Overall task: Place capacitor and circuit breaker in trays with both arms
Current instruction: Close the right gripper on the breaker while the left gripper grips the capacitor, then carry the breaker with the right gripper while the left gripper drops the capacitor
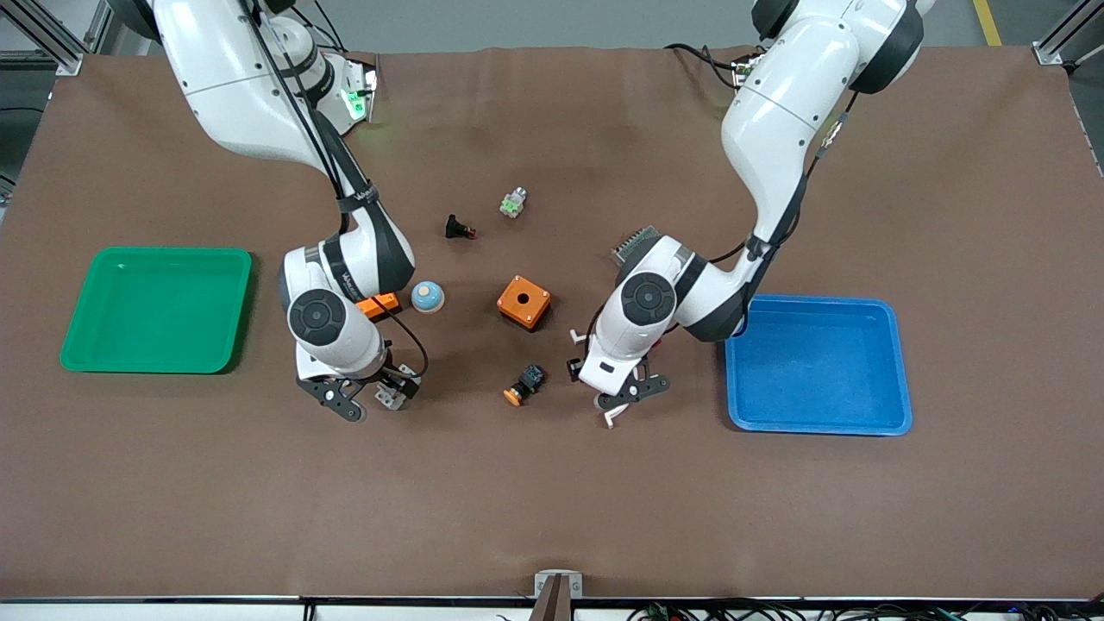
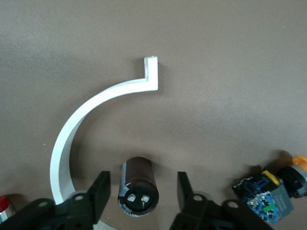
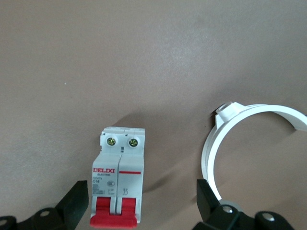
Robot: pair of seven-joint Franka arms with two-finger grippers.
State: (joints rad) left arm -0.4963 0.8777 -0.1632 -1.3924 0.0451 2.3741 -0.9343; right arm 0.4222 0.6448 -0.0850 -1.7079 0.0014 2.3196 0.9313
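The capacitor [image 2: 138, 189], a stubby dark shiny cylinder, stands upright on the brown table mat. My left gripper [image 2: 142, 184] is open and low over it, one finger on each side, not touching. In the front view my left gripper [image 1: 636, 392] hides the capacitor. The circuit breaker [image 3: 118, 179], a white-grey block with red toggles, lies flat on the mat. My right gripper [image 3: 141, 191] is open around it, with the block closer to one finger. In the front view the breaker [image 1: 392, 397] shows between the fingers of my right gripper [image 1: 377, 395].
A green tray [image 1: 78, 345] sits at the right arm's end and a blue tray [image 1: 819, 423] at the left arm's end. An orange box [image 1: 523, 302], a black-and-blue button with orange cap [image 1: 523, 385], a blue dome [image 1: 427, 296] and a black push-button [image 1: 460, 228] lie mid-table. A white curved strip [image 2: 72, 129] lies by the capacitor.
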